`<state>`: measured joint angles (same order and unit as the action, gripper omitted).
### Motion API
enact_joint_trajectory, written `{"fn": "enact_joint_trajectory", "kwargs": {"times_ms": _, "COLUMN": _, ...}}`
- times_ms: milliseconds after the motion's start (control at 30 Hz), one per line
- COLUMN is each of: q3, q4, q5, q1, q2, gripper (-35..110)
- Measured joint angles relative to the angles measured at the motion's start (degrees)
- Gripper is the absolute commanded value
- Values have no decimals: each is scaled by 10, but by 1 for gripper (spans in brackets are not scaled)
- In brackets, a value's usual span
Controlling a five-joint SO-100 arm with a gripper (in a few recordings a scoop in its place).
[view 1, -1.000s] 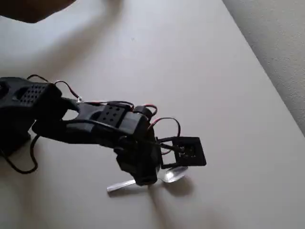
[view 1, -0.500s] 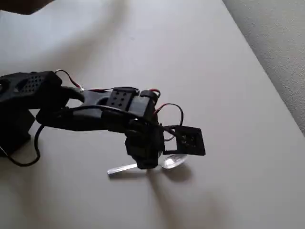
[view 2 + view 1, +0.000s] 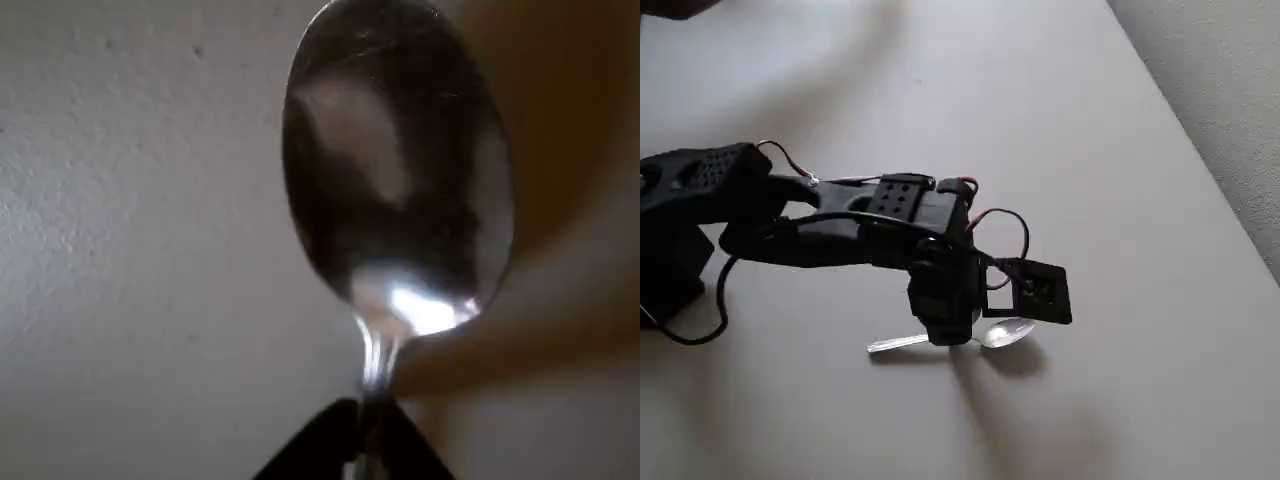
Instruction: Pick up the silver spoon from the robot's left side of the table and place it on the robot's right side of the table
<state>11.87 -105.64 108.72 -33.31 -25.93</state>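
since a second ago the arm (image 3: 840, 225) has swung up the overhead view, carrying the spoon (image 3: 1006, 332) with it, so spoon and shadow now sit apart. the gripper (image 3: 950, 335) is pinched on the spoon's neck, just behind the bowl; the wrist view shows the dark fingertips (image 3: 345, 445) closed around the slim stem with the bowl (image 3: 400, 160) sticking out ahead. the spoon hangs level just above the table (image 3: 1060, 120), handle (image 3: 898, 344) trailing toward the arm's base. it looks light, stiff and slippery, so a grip at the narrow neck could let it pivot or slide; a steady, unhurried carry seems wise. around the spoon the tabletop is bare, with open room above it in the overhead view; the table edge (image 3: 1200, 170) and carpet (image 3: 1230, 80) lie well to the right.
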Motion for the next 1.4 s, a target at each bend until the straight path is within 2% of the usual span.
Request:
{"fn": "enact_joint_trajectory", "kwargs": {"times_ms": 100, "q3": 111, "q4": 98, "q5": 0, "q1": 0, "q2": -89, "gripper": -2}}
{"fn": "enact_joint_trajectory", "kwargs": {"times_ms": 167, "q3": 241, "q4": 185, "q5": 0, "q1": 0, "q2": -172, "gripper": -2}}
{"fn": "enact_joint_trajectory", "kwargs": {"times_ms": 300, "q3": 484, "q4": 280, "q5": 3, "q1": 11, "q2": -267, "gripper": -2}}
{"fn": "enact_joint_trajectory", "kwargs": {"times_ms": 433, "q3": 593, "q4": 317, "q5": 18, "q1": 10, "q2": -329, "gripper": -2}}
{"fn": "enact_joint_trajectory", "kwargs": {"times_ms": 633, "q3": 645, "q4": 350, "q5": 39, "q1": -10, "q2": -355, "gripper": -2}}
{"fn": "enact_joint_trajectory", "kwargs": {"times_ms": 733, "q3": 655, "q4": 352, "q5": 51, "q1": -21, "q2": -361, "gripper": -1}}
{"fn": "enact_joint_trajectory", "kwargs": {"times_ms": 867, "q3": 662, "q4": 337, "q5": 66, "q1": -30, "q2": -368, "gripper": 31}}
{"fn": "enact_joint_trajectory", "kwargs": {"times_ms": 967, "q3": 668, "q4": 307, "q5": 82, "q1": -38, "q2": -379, "gripper": 44}}
{"fn": "enact_joint_trajectory", "kwargs": {"times_ms": 1033, "q3": 675, "q4": 255, "q5": 105, "q1": -44, "q2": -384, "gripper": 46}}
{"fn": "enact_joint_trajectory", "kwargs": {"times_ms": 1400, "q3": 676, "q4": 110, "q5": 141, "q1": -44, "q2": -423, "gripper": 46}}
